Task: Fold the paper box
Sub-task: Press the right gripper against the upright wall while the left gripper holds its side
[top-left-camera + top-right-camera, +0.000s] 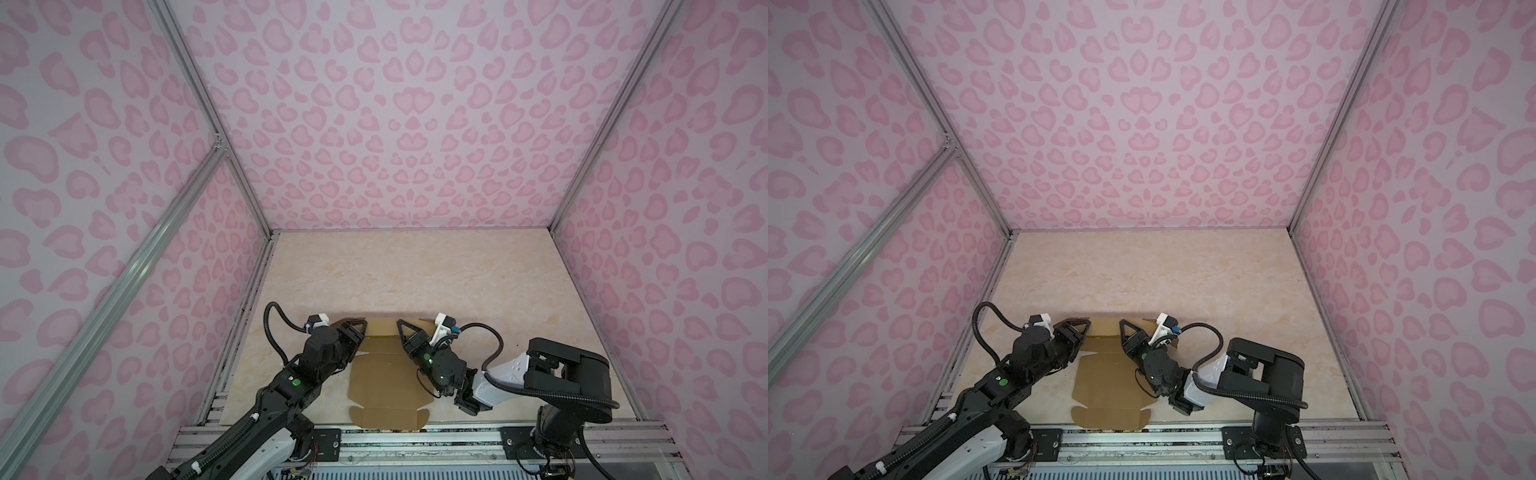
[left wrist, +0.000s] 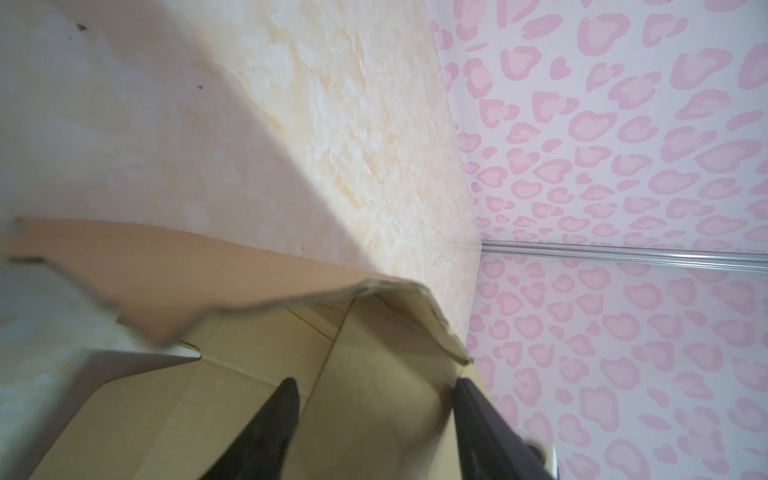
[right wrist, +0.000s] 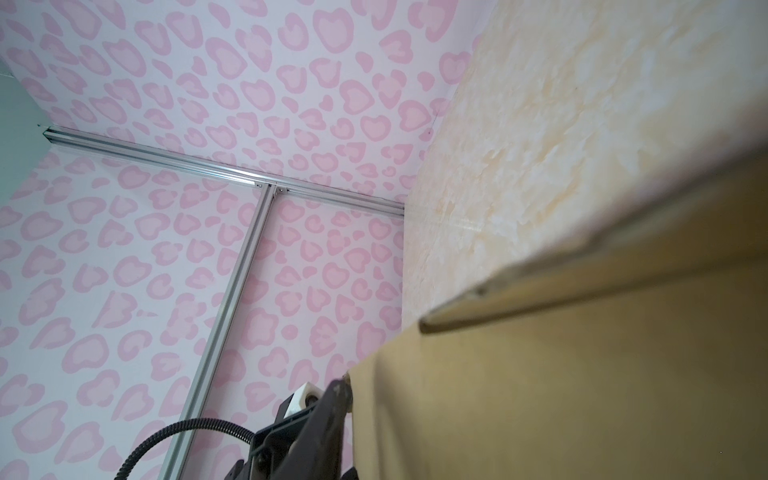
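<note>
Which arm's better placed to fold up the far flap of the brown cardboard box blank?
Left, probably. The left gripper straddles a raised panel of the brown cardboard box blank, jaws open either side. Only one finger of the right gripper shows, beside the card's edge.

Both top views are evenly and softly lit, with corners darkened. In the wrist views the near cardboard is blurred, and a broad shadow is cast over the table.

Beige marbled table carries the paper box, seemingly partly flat
</note>
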You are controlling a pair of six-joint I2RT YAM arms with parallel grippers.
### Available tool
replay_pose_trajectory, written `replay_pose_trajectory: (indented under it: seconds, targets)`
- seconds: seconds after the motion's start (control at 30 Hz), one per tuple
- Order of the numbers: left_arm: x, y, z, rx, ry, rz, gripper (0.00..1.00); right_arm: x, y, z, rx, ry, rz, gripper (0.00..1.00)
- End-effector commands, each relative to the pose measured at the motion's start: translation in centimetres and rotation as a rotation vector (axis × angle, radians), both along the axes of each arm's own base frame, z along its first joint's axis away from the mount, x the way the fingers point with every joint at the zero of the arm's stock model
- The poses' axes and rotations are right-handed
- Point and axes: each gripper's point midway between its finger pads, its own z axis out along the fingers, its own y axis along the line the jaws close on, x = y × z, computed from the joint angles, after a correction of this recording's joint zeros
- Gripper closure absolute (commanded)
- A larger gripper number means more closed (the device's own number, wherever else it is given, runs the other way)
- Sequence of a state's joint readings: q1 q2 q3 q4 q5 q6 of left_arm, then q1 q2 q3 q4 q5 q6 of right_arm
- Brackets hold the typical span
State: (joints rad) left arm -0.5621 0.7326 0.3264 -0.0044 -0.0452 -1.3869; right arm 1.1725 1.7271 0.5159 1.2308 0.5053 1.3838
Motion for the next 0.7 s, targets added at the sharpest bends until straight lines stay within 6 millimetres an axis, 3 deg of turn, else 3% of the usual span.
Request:
replay_pose_trajectory:
  seconds: [0.0, 0.43, 0.67]
  targets:
    - [-0.5, 0.9, -1.9, 0.056, 0.054, 0.019, 0.38, 0.1, -0.3, 0.7, 0.009, -0.030, -0.015, 0.70]
    - [-0.1, 0.9, -0.7, 0.082, 0.041, 0.021, 0.38, 0.2, -0.1, 0.4, 0.050, -0.037, -0.002, 0.73]
    - [-0.1, 1.1, -0.6, 0.091, 0.044, 0.024, 0.38, 0.1, 0.2, -0.1, 0.081, -0.032, 0.001, 0.67]
